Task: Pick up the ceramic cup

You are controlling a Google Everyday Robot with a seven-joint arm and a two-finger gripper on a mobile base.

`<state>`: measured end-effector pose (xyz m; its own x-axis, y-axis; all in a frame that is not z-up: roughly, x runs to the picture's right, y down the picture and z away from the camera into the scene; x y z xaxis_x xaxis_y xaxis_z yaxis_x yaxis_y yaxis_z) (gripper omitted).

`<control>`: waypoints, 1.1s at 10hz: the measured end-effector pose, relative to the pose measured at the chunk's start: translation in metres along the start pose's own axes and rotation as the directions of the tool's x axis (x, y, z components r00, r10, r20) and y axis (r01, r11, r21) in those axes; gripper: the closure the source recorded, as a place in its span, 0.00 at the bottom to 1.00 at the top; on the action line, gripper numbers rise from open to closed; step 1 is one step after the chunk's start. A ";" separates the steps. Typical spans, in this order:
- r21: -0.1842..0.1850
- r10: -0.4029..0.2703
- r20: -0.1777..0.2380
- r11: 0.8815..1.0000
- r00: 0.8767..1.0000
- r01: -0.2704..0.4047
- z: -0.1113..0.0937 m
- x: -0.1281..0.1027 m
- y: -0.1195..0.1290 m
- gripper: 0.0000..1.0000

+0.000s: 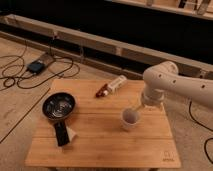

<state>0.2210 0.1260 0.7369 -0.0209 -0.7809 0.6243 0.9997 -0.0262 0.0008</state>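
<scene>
The ceramic cup (130, 119) is small, white and handleless, with a darker inside. It stands upright on the right half of the wooden table (100, 145). My gripper (140, 105) hangs from the white arm (175, 85) that reaches in from the right. It sits just above and to the right of the cup's rim, very close to it.
A black pan (59, 107) with its handle toward the front lies on the table's left side. A white tube-like bottle with a red cap (112, 86) lies at the back middle. Cables and a dark device (36, 66) lie on the floor at left.
</scene>
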 end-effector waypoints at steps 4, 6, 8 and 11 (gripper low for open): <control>0.034 0.016 -0.008 0.999 1.000 -0.016 0.027 -0.009 0.002 0.20; 0.048 0.022 -0.017 0.999 1.000 -0.021 0.041 -0.006 0.000 0.20; 0.051 0.027 -0.021 0.998 0.999 -0.026 0.057 -0.002 -0.002 0.22; 0.051 0.021 -0.018 0.999 1.000 -0.020 0.067 -0.001 -0.004 0.46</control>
<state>0.2181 0.1685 0.7884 -0.0006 -0.7922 0.6103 0.9994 0.0209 0.0280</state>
